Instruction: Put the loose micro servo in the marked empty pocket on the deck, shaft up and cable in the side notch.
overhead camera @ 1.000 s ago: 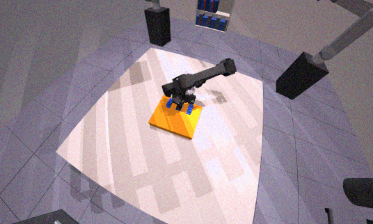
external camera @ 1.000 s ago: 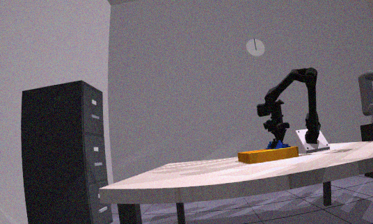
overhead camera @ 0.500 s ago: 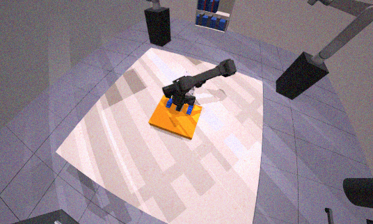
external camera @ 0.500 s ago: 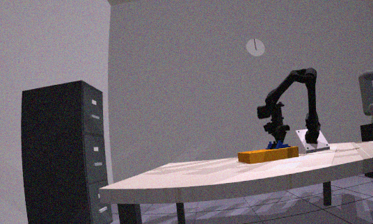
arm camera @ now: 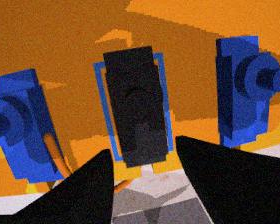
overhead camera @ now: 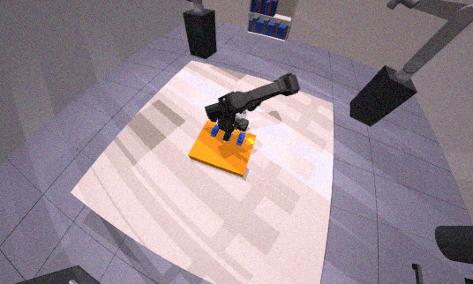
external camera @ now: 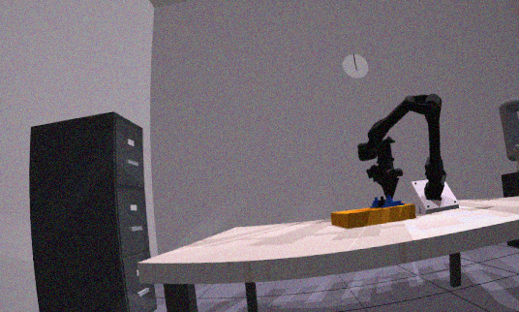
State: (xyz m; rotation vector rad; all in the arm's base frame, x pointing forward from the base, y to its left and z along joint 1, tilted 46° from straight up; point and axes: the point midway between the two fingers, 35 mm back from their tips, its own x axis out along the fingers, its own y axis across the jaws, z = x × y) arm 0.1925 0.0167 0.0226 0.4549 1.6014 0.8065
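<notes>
The loose micro servo (arm camera: 136, 103) is a dark block standing in the blue-outlined pocket (arm camera: 98, 99) on the orange deck (arm camera: 191, 3) (overhead camera: 218, 156) (external camera: 365, 217). My gripper (arm camera: 144, 149) (overhead camera: 226, 133) (external camera: 387, 193) hangs right over it, pointing down. The two black fingers stand a little apart on either side of the servo's near end and do not clamp it. A blue servo (arm camera: 19, 129) (overhead camera: 214, 130) sits in the deck to the left of the pocket and another blue servo (arm camera: 243, 90) (overhead camera: 241, 138) to the right. The cable and the side notch show by the servo's near end.
The deck lies on a pale table (overhead camera: 161, 198) (external camera: 283, 252). The arm's white base plate (external camera: 435, 198) stands just behind the deck. Black pedestals (overhead camera: 200, 31) (overhead camera: 381, 94) stand beyond the table's far edge. A black filing cabinet (external camera: 86, 208) stands far left.
</notes>
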